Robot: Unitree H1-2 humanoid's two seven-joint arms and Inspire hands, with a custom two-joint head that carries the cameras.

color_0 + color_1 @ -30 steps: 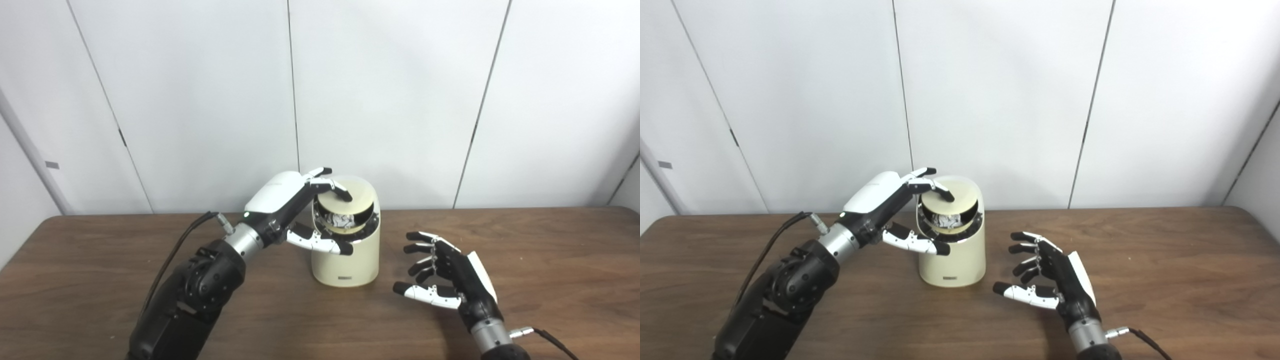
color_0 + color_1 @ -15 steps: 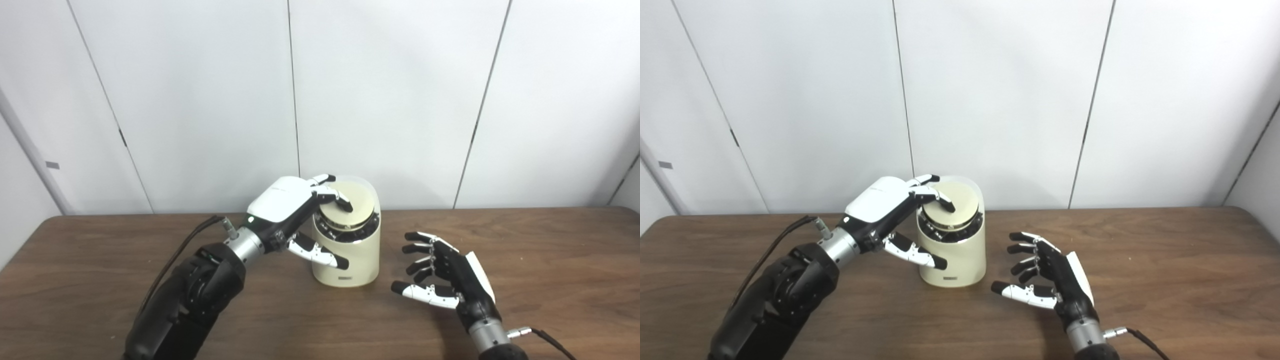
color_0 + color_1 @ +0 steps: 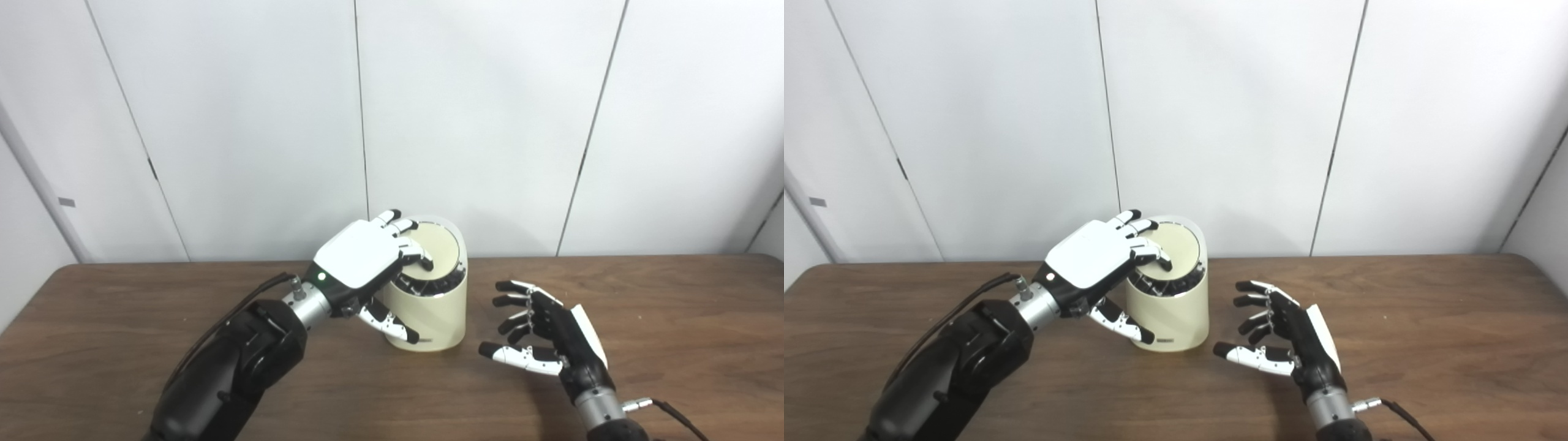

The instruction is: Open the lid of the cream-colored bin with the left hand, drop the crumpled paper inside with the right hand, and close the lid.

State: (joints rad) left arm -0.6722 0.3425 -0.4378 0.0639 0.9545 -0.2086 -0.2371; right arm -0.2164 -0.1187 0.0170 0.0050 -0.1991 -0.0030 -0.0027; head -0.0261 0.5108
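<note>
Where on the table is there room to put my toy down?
Bare wood lies at the far right, beyond the right hand, and at the far left behind the left arm. It is crowded in the middle, where the left hand presses on the cream bin.

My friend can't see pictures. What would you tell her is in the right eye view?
The robot's left hand presses its fingers on the round lid of a cream-colored bin on a brown wooden table. The right hand rests beside the bin, open and empty, with a white wall behind.
</note>
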